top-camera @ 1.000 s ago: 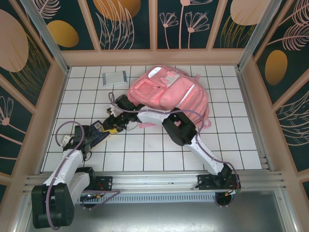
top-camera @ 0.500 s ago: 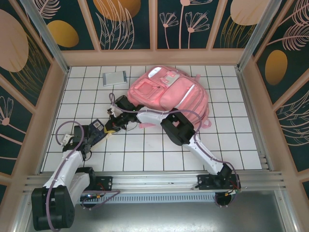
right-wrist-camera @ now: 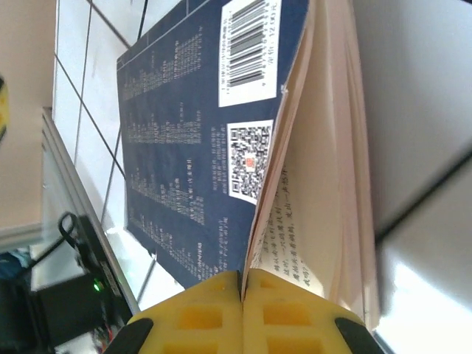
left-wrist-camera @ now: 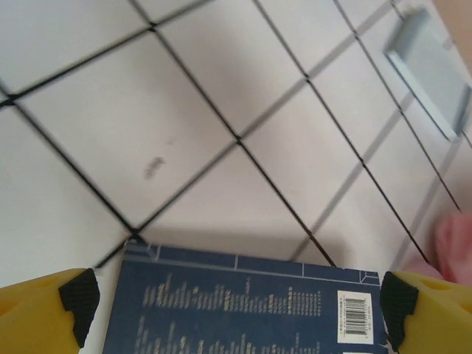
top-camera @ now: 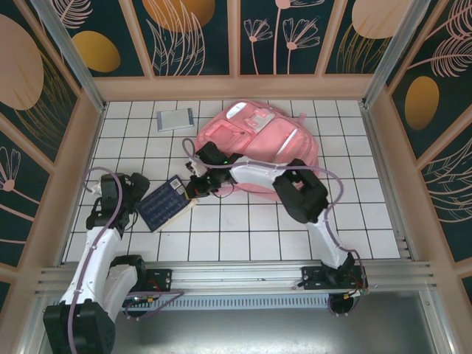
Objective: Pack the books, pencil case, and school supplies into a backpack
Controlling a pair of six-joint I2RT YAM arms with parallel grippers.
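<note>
Navy book (top-camera: 164, 204): held at a tilt over the white-tiled worktop (top-camera: 243, 236), back cover up with barcode and square code showing; near the lower-left edge of the pink backpack (top-camera: 262, 140), not yet in it; set against the view a second earlier, it is shifted right and fully uncovered, no longer half under the left arm. Right claw (right-wrist-camera: 242, 310): pinched fully together on the book's edge at the end nearest the backpack, seemingly on the cover alone, the pages fanning loose beside it; a second earlier its jaws are half apart. Left claw (left-wrist-camera: 236, 313): spread as wide as it goes, holding nothing, drawn back so that the book's near edge shows between its yellow fingertips (left-wrist-camera: 44, 310). Reading: custody of the book passes from left arm to right, ready for carrying to the backpack; with so thin a hold the pages may sag open on the way. Grey book (top-camera: 175, 119): by the back wall, left of the backpack, apart from both claws.
</note>
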